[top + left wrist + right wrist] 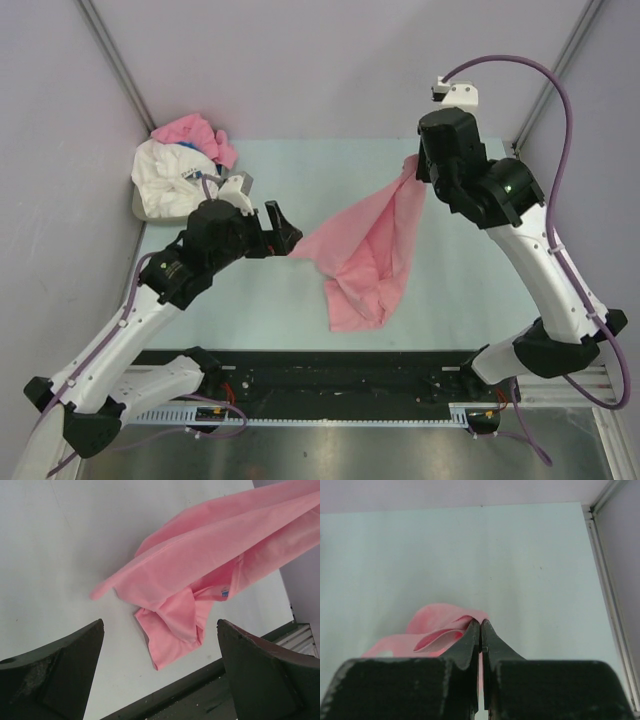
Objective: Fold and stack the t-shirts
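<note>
Pale green matte tabletop [470,290], lilac walls [300,60] around. Your right gripper [480,625] pinches light-pink cloth t-shirt [370,250] by upper edge; lower part drapes onto table centre. Your left gripper [160,625] gapes, empty, just beside shirt. Small blue tag [224,592]: illegible.

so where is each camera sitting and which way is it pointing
Top external: fixed above and behind the bases, looking down on the table; both arms show, plus the pink t-shirt and a heap of t-shirts far left.
Left wrist: on the left arm, looking down at the pink t-shirt between the open left gripper.
Right wrist: on the right arm, looking across the table to the far wall; the right gripper is shut on the pink t-shirt.
Shared: all three see the pink t-shirt.
</note>
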You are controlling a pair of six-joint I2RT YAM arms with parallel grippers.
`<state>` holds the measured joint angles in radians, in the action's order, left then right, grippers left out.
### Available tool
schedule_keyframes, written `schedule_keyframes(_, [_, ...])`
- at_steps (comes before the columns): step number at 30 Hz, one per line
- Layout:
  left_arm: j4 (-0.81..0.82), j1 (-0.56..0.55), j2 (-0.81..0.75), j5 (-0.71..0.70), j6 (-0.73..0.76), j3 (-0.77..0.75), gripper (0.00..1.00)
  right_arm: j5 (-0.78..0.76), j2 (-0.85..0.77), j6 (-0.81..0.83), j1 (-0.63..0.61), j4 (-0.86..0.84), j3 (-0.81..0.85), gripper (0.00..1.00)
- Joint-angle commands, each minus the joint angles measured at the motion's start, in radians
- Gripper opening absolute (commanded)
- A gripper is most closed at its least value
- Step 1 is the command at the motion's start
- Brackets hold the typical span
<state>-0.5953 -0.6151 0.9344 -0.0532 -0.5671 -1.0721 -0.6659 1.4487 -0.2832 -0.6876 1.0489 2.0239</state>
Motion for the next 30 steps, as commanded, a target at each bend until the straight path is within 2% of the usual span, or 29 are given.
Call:
schedule_keyframes(1, [-0.011,0.005,0.006,0.004,0.004,-0.028,1.0,-0.041,0.022,-0.017,0.088,0.074,-0.008,0.0])
schedule_keyframes(4, [0.002,0.005,0.018,0.001,0.006,0.006,1.0,-0.034,-0.016,-0.049,0.21,0.034,-0.173,0.0])
schedule_keyframes(8, [0.037,0.005,0.037,-0.013,-0.002,0.049,1.0,0.12,-0.034,-0.082,0.429,-0.081,-0.411,0.0])
schedule_keyframes(9, [0.043,0.005,0.046,-0.011,-0.005,0.057,1.0,0.136,-0.015,-0.086,0.492,-0.079,-0.472,0.49])
schedule_keyframes(11, [0.075,0.005,0.084,0.001,-0.011,0.073,1.0,0.134,0.036,-0.14,0.52,-0.075,-0.514,0.99])
schedule_keyframes(15, [0.132,0.005,0.211,0.027,-0.014,0.066,1.0,0.106,0.003,-0.191,0.469,-0.099,-0.501,1.0])
schedule_keyframes(18, [0.153,0.005,0.358,0.035,-0.005,-0.014,1.0,0.117,-0.034,-0.186,0.393,-0.104,-0.478,0.99])
schedule_keyframes(25, [0.15,0.005,0.746,0.038,0.03,-0.334,0.99,0.083,-0.066,-0.178,0.241,-0.076,-0.504,1.0])
schedule_keyframes(30, [0.088,0.012,0.982,0.027,0.05,-0.535,0.96,0.065,-0.111,-0.175,0.214,-0.082,-0.568,1.0])
